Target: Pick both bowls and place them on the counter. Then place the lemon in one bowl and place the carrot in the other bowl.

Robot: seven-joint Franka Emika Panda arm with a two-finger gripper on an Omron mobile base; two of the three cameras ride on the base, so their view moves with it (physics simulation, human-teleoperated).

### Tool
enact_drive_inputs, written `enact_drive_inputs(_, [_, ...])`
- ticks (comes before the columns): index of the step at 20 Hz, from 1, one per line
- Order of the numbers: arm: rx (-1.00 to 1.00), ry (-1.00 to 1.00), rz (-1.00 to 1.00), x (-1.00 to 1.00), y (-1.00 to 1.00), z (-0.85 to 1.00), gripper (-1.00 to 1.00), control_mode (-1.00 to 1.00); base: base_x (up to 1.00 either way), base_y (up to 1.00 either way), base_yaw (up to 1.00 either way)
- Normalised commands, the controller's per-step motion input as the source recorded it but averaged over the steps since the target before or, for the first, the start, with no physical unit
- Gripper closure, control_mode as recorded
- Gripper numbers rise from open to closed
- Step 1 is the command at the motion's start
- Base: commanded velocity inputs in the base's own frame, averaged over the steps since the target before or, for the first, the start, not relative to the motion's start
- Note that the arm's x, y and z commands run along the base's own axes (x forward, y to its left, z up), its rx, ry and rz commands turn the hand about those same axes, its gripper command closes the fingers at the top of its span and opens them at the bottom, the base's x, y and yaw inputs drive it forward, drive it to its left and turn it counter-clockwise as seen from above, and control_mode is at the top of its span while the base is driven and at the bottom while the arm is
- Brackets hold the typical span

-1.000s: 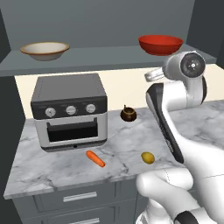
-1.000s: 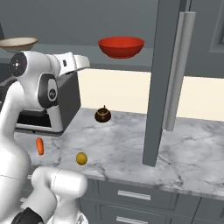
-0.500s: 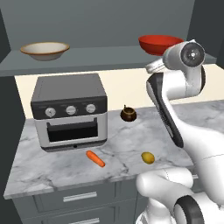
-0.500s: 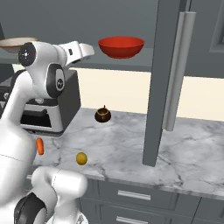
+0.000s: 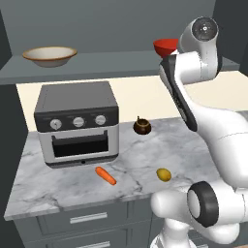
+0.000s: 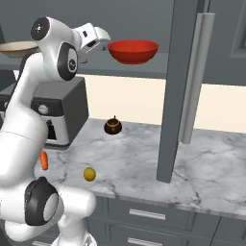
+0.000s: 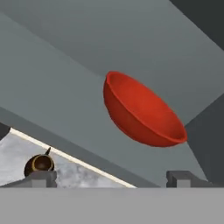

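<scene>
The glossy red bowl (image 6: 133,51) stands on the grey upper shelf (image 6: 158,65). My gripper (image 6: 105,41) hovers just left of the bowl at rim height, open and apart from it. In the hand view the red bowl (image 7: 142,111) lies ahead of the gripper (image 7: 111,179), with nothing between the spread fingertips (image 7: 41,177). My arm partly hides the red bowl (image 5: 163,46). The cream bowl (image 5: 50,54) with a tan rim sits at the shelf's left end. On the marble counter (image 5: 58,186) lie the carrot (image 5: 105,176) and the lemon (image 5: 164,174).
A toaster oven (image 5: 77,123) stands at the counter's back left. A small dark knobbed pot (image 5: 142,126) sits behind the lemon. A tall grey panel (image 6: 175,86) with a long handle (image 6: 194,77) rises right of the red bowl.
My arm has lifted, carrying the hand up to shelf height and closer to the red bowl. The jaws stay open. Nothing on the counter or shelf has moved.
</scene>
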Motion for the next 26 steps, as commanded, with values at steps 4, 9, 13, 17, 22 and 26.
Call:
enact_drive_inputs(4, [-0.12,0.20,-0.04,0.64,-0.09,-0.01,-1.00,-1.00,0.00,0.00,0.00])
enact_drive_inputs(9, [-0.10,0.10,0.00,0.60,-0.17,-0.12,-1.00,-1.00,0.00,0.00,0.00])
enact_drive_inputs(13, [-0.04,0.00,0.02,0.43,-0.27,-0.30,-1.00,-1.00,0.00,0.00,0.00])
enact_drive_inputs(17, [-0.02,0.00,0.01,0.50,-0.22,-0.29,-1.00,-1.00,0.00,0.00,0.00])
enact_drive_inputs(22, [0.00,0.00,0.01,0.53,-0.25,-0.16,-1.00,-1.00,0.00,0.00,0.00])
enact_drive_inputs(26, [0.00,0.02,0.02,0.50,-0.17,-0.08,-1.00,-1.00,0.00,0.00,0.00])
